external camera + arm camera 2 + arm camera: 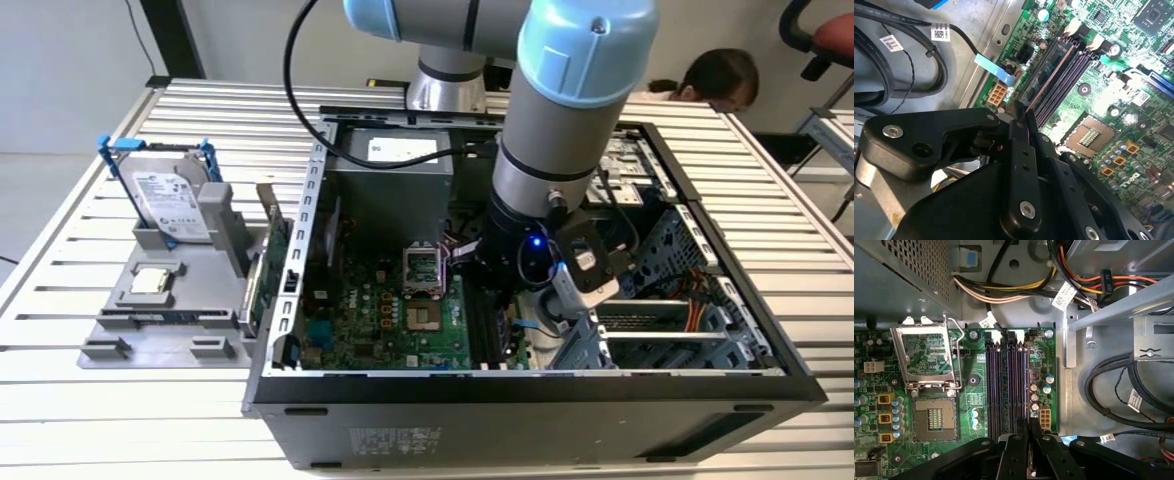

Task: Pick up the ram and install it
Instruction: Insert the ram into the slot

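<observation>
Gripper: the gripper (1021, 117), black, is lowered inside the open computer case (534, 385), its jaws clenched on the ram.
Ram: the ram (1051, 77) stands on edge, seen as a thin line running from the fingertips toward the white latches; in the first wrist view the ram (1026, 385) sits over the slot nearest the board's edge, among the memory slots (1004, 385).
Motherboard: the green motherboard (387, 320) lies at the lower centre of the exterior view; the open CPU socket (934, 417) is beside the slots.
Outside the case: a hard drive (171, 200) in a blue frame stands on a grey holder (174, 300) at the exterior view's left.
Background: a person (721, 78) at the upper right.
</observation>
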You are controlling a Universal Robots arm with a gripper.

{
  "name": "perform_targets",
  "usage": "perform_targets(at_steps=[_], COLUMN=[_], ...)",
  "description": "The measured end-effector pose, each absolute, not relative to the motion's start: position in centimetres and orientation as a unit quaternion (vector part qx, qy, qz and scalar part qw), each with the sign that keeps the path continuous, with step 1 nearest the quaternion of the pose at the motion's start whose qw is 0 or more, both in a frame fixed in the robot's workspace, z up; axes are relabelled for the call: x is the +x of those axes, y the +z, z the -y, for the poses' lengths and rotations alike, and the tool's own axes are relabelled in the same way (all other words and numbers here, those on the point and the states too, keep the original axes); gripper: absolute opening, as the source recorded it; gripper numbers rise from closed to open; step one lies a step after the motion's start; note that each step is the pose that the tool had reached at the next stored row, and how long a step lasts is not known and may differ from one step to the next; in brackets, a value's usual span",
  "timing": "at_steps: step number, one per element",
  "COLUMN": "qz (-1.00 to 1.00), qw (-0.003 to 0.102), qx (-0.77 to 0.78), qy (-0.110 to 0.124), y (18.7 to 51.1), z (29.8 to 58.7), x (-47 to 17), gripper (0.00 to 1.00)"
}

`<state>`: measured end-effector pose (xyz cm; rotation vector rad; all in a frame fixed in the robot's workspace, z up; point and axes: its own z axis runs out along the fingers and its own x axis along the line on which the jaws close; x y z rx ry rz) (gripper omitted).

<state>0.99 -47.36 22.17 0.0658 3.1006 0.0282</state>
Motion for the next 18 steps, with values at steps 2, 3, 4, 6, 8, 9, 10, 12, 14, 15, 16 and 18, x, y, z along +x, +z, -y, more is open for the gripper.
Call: perform_targets(at_steps=[2, 3, 4, 6, 8, 9, 10, 12, 14, 15, 16, 18], qz=[-1.000, -1.000, -1.000, -1.000, -1.000, -1.000, -1.000, -1.000, -1.000, -1.000, -1.000, -1.000], qw=[0.020, 0.020, 0.020, 0.020, 0.020, 0.020, 0.020, 0.020, 0.020, 0.020, 0.020, 0.020], qx=[0.019, 0.018, 0.017, 0.017, 0.017, 0.016, 0.016, 0.013, 0.010, 0.010, 0.010, 0.010], qy=[0.009, 0.009, 0.010, 0.010, 0.010, 0.010, 0.010, 0.010, 0.010, 0.010, 0.010, 0.010], y=[22.18, 22.19, 22.19, 22.19, 22.19, 22.19, 22.18, 22.18, 22.17, 22.18, 22.17, 22.15], z=[47.39, 47.39, 47.39, 47.42, 47.42, 47.42, 47.42, 47.42, 47.42, 47.42, 47.42, 47.43], x=[0.94, 0.93, 0.92, 0.89, 0.88, 0.88, 0.88, 0.83, 0.77, 0.76, 0.76, 0.75], gripper=[0.00, 0.00, 0.00, 0.00, 0.00, 0.00, 0.00, 0.00, 0.00, 0.00, 0.00, 0.00])
